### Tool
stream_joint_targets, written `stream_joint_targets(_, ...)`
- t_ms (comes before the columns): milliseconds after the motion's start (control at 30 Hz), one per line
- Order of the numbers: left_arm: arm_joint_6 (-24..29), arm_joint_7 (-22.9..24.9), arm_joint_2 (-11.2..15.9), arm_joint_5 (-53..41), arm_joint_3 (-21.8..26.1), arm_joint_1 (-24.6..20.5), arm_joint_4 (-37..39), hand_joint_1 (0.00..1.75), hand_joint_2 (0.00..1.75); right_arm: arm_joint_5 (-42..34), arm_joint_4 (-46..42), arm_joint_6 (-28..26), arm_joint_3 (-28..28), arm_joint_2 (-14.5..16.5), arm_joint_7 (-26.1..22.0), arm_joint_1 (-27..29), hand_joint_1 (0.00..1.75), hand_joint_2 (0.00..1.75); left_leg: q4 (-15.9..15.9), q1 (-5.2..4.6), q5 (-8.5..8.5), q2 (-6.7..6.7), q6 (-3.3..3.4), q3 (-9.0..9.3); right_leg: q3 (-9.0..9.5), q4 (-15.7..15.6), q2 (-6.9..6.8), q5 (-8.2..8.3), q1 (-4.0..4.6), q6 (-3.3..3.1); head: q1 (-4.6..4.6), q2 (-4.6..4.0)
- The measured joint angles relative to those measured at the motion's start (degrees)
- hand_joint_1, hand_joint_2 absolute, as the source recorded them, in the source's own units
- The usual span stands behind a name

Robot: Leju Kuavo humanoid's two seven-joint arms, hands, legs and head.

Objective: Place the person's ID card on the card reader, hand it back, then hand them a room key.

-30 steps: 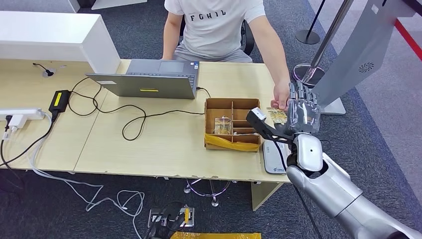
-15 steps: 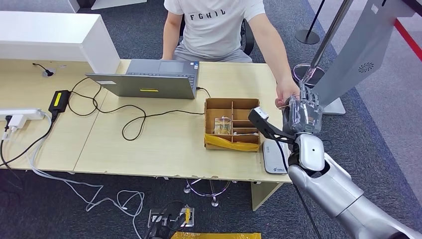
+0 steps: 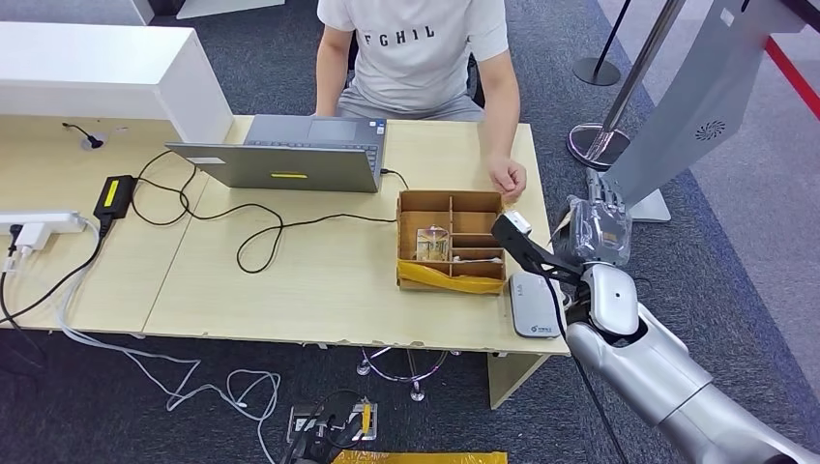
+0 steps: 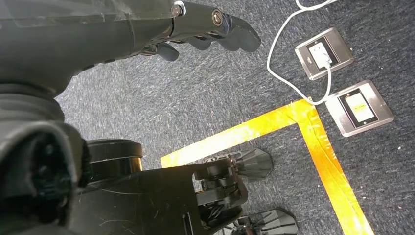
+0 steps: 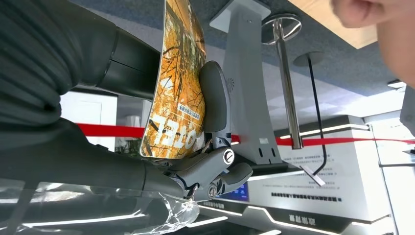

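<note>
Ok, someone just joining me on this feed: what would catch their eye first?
Probably the right hand, raised past the desk's right end, pinching an orange patterned card between thumb and fingers. Next, the person's hand resting on the desk behind the compartmented cardboard box, with the grey card reader lying bare at the near corner.

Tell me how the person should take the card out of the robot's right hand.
Pinch the free end of the card, the part standing clear of the right hand. The wrist view shows the card held between the thumb and the fingers, so probably come from the desk side, where the person's hand rests.
</note>
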Motion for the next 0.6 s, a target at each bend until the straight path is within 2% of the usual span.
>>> stream_joint_targets(600,-1.2,0.0,0.1,0.0,0.0,-0.1,0.0,0.0,0.0,-16.2,0.6,-3.7,1.0,-2.4,-5.6,3.0,1.75,1.75,0.0,0.0,0.0,0.04,0.0,-0.01,0.0,0.0,0.0,0.0,0.0,0.0,0.0,0.0)
